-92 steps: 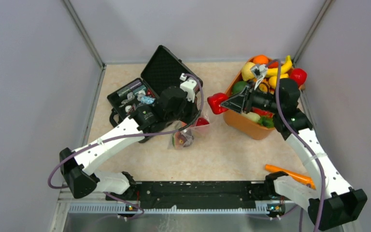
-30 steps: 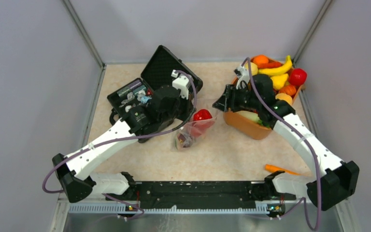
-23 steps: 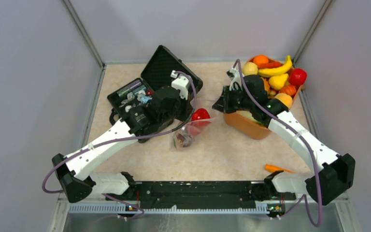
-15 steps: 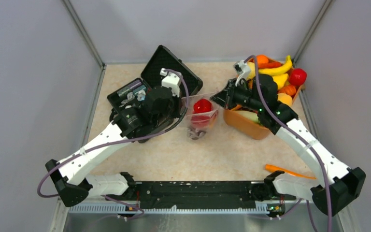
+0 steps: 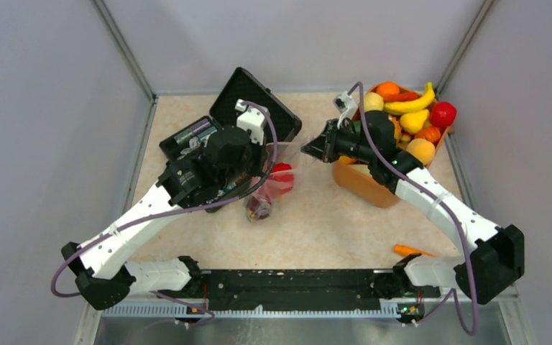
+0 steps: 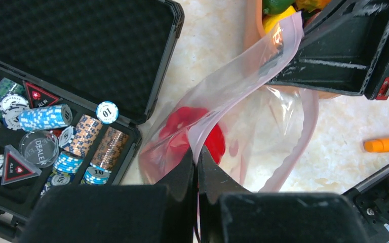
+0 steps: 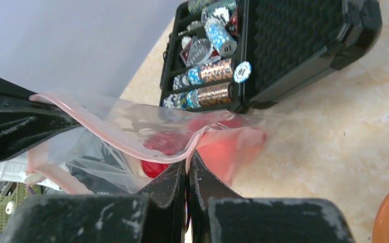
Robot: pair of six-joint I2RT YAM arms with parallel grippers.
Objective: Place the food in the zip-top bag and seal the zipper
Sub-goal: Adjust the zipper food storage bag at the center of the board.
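The zip-top bag (image 5: 272, 183) hangs between my two grippers over the middle of the table. Inside it are a red bell pepper and a dark piece (image 5: 259, 209). My left gripper (image 5: 270, 157) is shut on one end of the pink-red zipper strip (image 6: 243, 86); the pepper (image 6: 210, 136) shows just beyond its fingertips. My right gripper (image 5: 306, 149) is shut on the other end of the strip (image 7: 106, 134), with the pepper (image 7: 157, 152) below it. The mouth gapes open between them. More food fills the orange bowl (image 5: 363, 187): banana (image 5: 410, 105), red apple (image 5: 443, 113), pear (image 5: 414, 121), peach (image 5: 421, 150).
An open black case (image 5: 219, 126) of poker chips (image 6: 45, 117) lies at the back left, close to my left arm. An orange carrot-like stick (image 5: 411, 251) lies at the front right. Grey walls close off the table on three sides.
The red piece that my right gripper carried is now in the bag. My right gripper has closed on the bag's mouth, and both grippers have shifted left with the bag.
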